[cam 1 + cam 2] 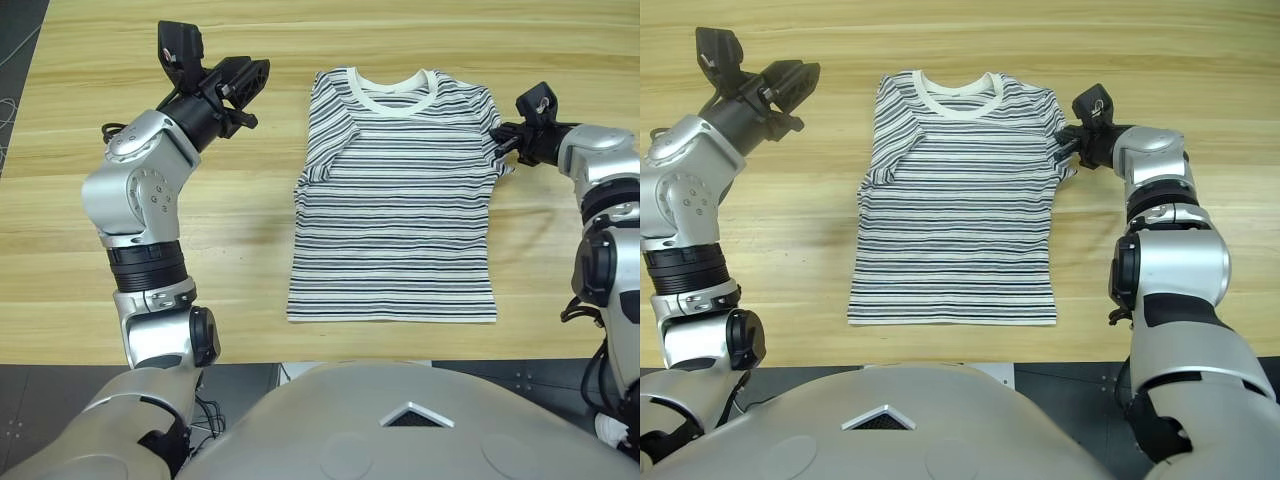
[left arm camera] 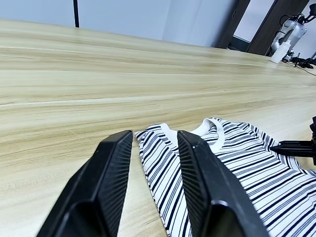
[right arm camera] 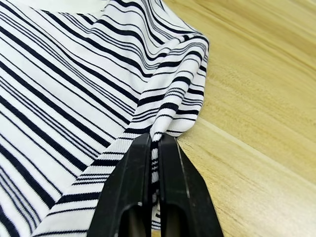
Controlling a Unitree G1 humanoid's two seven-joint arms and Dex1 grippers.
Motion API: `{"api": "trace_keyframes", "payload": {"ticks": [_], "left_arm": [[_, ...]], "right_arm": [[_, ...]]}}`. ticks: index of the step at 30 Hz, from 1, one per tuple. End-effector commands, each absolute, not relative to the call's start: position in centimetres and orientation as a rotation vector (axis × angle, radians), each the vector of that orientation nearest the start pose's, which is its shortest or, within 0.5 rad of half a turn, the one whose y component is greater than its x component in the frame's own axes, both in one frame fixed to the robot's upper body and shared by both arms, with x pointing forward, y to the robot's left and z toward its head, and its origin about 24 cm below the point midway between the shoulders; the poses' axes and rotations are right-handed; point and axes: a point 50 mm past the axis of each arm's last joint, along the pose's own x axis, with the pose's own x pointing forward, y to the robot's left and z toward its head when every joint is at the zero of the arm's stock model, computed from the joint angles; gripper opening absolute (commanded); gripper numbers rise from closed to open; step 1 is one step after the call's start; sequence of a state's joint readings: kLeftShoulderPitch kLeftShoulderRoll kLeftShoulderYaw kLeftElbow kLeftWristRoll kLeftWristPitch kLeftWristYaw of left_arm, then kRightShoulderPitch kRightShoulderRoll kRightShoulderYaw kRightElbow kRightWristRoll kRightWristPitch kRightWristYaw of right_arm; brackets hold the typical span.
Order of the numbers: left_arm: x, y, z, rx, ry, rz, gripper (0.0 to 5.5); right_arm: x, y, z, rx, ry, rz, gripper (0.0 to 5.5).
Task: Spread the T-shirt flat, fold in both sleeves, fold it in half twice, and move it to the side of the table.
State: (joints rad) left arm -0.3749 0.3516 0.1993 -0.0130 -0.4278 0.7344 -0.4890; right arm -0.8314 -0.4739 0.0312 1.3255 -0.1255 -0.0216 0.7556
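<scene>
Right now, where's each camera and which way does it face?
Left eye view: on the head, looking forward and down at the T-shirt on the table; both arms show.
Right eye view: beside it, same scene.
Left wrist view: on the left wrist, looking across the table past the open left gripper toward the collar.
Right wrist view: on the right wrist, close over the right gripper, shut on the sleeve.
Shared: every view shows the T-shirt.

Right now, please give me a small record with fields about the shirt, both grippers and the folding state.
Shirt: black-and-white striped T-shirt, flat on the light wooden table, collar away from the robot
Left gripper: open, empty, apart from the shirt, which lies to its right
Right gripper: shut on the right sleeve
Folding: not yet folded in half
</scene>
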Motion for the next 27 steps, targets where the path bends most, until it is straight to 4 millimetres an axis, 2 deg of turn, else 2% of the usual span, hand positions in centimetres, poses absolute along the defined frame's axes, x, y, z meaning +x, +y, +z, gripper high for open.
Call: {"api": "trace_keyframes", "payload": {"ticks": [1,27], "left_arm": [[30.5,19.9,11.5,-0.182,0.242,-0.468,1.70],[30.2,19.4,11.6,-0.189,0.238,-0.486,1.70]], "right_arm": [[35.3,-24.3,4.4,-0.354,0.600,0.562,0.14],[36.6,-21.6,6.4,-0.551,0.479,0.701,0.14]]}}
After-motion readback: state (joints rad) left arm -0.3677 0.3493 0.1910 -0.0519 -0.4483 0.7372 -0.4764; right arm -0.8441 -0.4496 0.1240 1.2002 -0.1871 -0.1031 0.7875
